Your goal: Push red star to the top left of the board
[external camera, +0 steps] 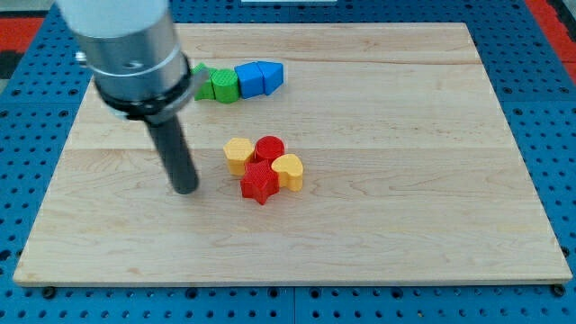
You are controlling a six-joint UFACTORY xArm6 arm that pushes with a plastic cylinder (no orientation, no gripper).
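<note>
The red star (259,183) lies near the board's middle, at the bottom of a tight cluster. It touches a red round block (269,148) above it, a yellow hexagon-like block (238,155) at its upper left and a yellow heart-like block (289,170) at its right. My tip (184,188) rests on the board to the left of the cluster, about a block's width from the red star and level with it. The rod rises to the arm's grey cylinder (126,45) at the view's top left.
A row of blocks lies near the board's top left: two green blocks, the left one partly behind the arm, then two blue blocks (259,77). The wooden board (405,225) sits on a blue perforated table (549,135).
</note>
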